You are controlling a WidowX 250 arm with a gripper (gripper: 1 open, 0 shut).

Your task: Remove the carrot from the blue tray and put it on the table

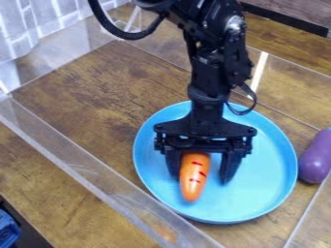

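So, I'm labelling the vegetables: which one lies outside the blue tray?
The purple one, at the right edge of the view; the orange carrot lies in the tray.

Clear plastic walls catch pale reflections; at the lower left corner sits a dark blue object.

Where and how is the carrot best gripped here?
Probably around the thick middle of the carrot, from above, one finger on each long side: it lies lengthwise in the blue tray, its narrow width between the open gripper's fingers. The tapered tip would likely slip.
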